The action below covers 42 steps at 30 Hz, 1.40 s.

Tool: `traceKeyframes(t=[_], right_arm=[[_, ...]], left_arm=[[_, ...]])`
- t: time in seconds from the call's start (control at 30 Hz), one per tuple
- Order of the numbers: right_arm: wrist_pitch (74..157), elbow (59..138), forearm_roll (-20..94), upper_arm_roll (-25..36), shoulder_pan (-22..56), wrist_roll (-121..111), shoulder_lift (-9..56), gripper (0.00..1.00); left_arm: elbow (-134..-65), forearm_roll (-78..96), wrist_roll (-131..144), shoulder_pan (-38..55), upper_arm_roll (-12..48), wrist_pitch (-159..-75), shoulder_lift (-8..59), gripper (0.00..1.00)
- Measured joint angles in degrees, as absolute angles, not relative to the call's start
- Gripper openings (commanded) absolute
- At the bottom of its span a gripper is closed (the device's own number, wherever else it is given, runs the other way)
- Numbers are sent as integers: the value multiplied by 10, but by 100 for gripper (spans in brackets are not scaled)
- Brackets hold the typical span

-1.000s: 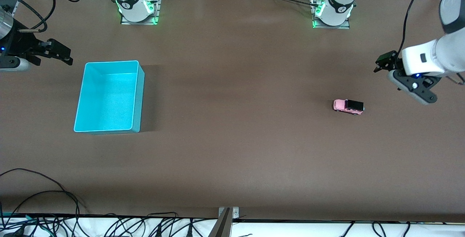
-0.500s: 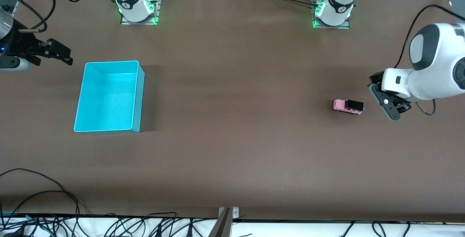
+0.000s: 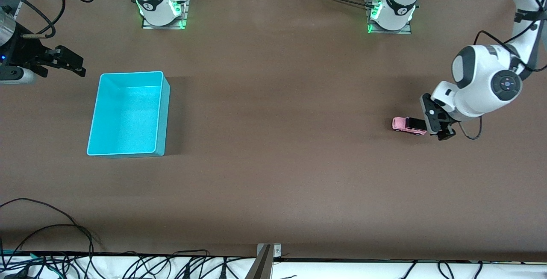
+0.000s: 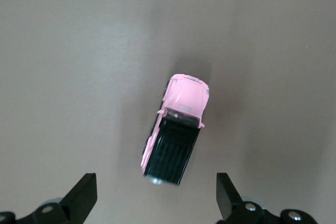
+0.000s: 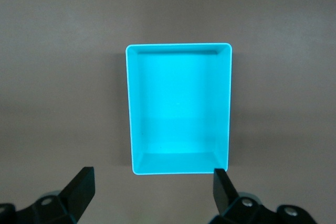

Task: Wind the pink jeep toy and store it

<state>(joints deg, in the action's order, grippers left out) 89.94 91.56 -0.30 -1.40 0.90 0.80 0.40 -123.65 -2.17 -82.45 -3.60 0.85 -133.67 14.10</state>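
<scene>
The pink jeep toy [image 3: 409, 125] stands on its wheels on the brown table toward the left arm's end, its black roof panel at the end close to the gripper. In the left wrist view the jeep [image 4: 176, 129] lies just ahead of the wide-open fingers. My left gripper [image 3: 440, 126] hangs just beside the jeep's black end, open and empty. My right gripper [image 3: 70, 62] waits open and empty above the table beside the turquoise bin [image 3: 129, 113]. The bin [image 5: 179, 108] is empty in the right wrist view.
Both arm bases [image 3: 160, 3] stand at the table's edge farthest from the front camera. Cables [image 3: 55, 227] lie along the edge nearest that camera. A metal bracket [image 3: 266, 256] sits at the middle of that edge.
My left arm has swung down and in toward the jeep, from well above and beside it to right at its black end. The jeep, bin and right arm have not moved.
</scene>
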Motion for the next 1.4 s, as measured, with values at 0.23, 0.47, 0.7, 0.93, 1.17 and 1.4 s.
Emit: traceKeyframes(t=[0.23, 0.47, 0.7, 0.93, 1.17, 1.4], right_arm=[[899, 916, -3, -14, 9, 8, 4, 100], [899, 916, -3, -14, 9, 8, 4, 100], [899, 916, -3, -14, 9, 8, 4, 100], [899, 916, -3, -14, 9, 8, 4, 100], [899, 916, -3, -14, 9, 8, 4, 100], [899, 916, -3, -14, 9, 8, 4, 100]], left_arm=[[-1280, -22, -895, -35, 10, -1399, 151, 100], [-1283, -22, -957, -35, 10, -1438, 184, 100], [-1282, -22, -976, -35, 10, -1463, 202, 76], [-1282, -22, -977, -37, 9, -1464, 213, 17], [-1281, -22, -961, -40, 8, -1465, 214, 0], [-1280, -22, -890, -41, 8, -1460, 214, 0]])
